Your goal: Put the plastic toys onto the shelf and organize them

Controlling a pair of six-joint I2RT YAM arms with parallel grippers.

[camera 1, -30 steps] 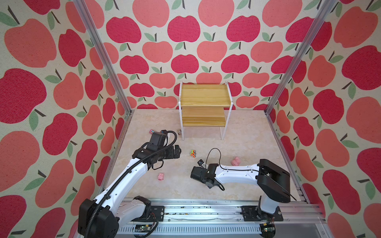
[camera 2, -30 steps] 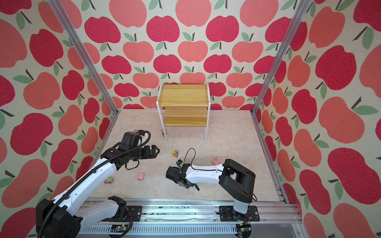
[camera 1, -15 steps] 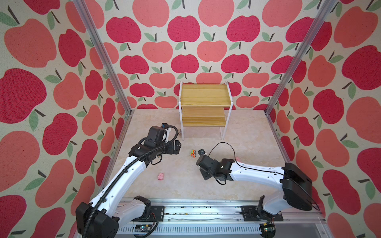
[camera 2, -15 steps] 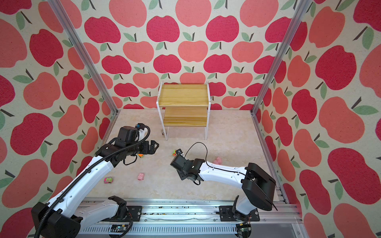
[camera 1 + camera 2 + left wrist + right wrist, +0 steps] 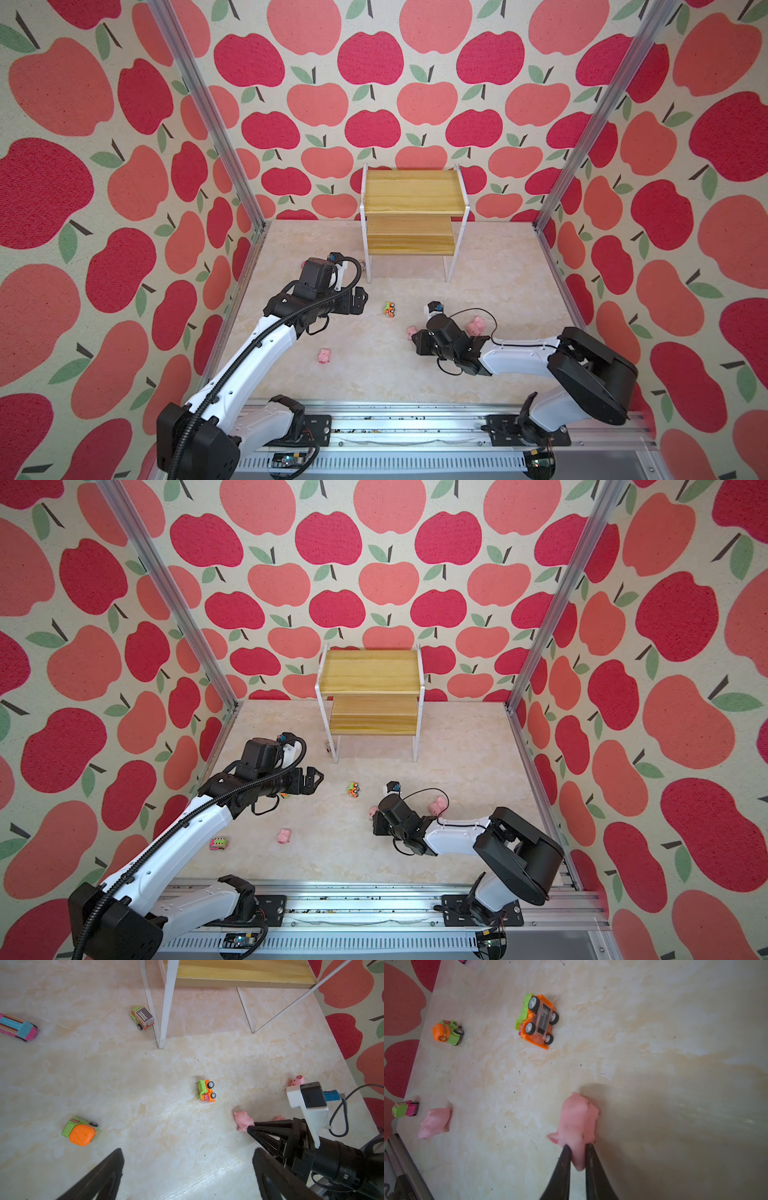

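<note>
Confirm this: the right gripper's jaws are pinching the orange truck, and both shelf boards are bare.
One error: the right gripper pinches a pink pig in its jaws, not the orange truck, which lies apart; the right wrist view shows it. Both shelf boards are bare.

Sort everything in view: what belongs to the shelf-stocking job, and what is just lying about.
Job:
two-tier wooden shelf with white frame; small pink plastic pig in the shut right gripper; loose pink pig; orange-green toy truck on its side; orange-drum mixer truck; open left gripper.

Just there:
apple-print walls; marble-look floor; aluminium rail.
</note>
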